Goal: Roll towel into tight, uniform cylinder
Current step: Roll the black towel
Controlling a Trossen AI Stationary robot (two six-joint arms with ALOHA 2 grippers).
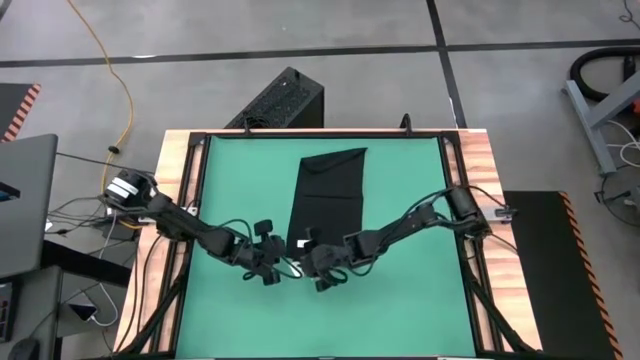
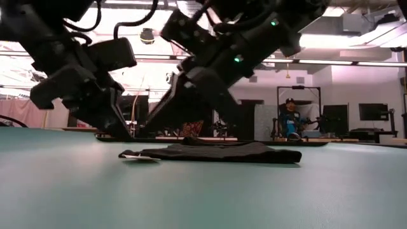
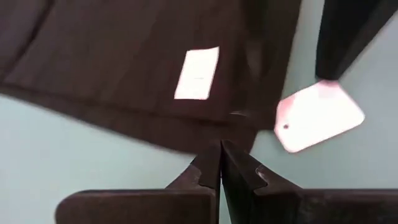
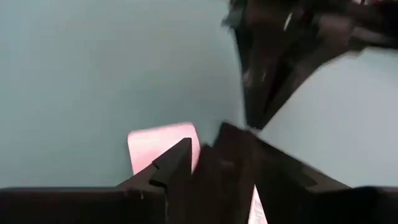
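The black towel (image 1: pixel 328 195) lies flat on the green mat (image 1: pixel 400 290) as a long folded strip running from the far side toward the near side. A white tag (image 3: pixel 318 116) sticks out at its near corner, and a white label (image 3: pixel 198 73) lies on the cloth. My left gripper (image 3: pixel 221 148) is shut, its tips at the towel's near edge (image 3: pixel 186 127). My right gripper (image 4: pixel 205 146) hovers low beside it over the white tag (image 4: pixel 160 144), fingers apart. In the low view the towel (image 2: pixel 216 151) lies flat under both arms. My left gripper brings its shut fingertips (image 3: pixel 211 163) slanting down from the near left to the towel's near edge (image 3: pixel 205 138), close to the tagged corner. Whether they touch the cloth or have any of it between them, I cannot tell. The towel lies flat on the mat.
A black ribbed box (image 1: pixel 280 100) stands past the table's far edge. Wooden boards (image 1: pixel 482 170) and a dark frame border the mat. Bare mat lies to the left, right and near side of the towel. A person (image 2: pixel 291 117) sits far off in the room.
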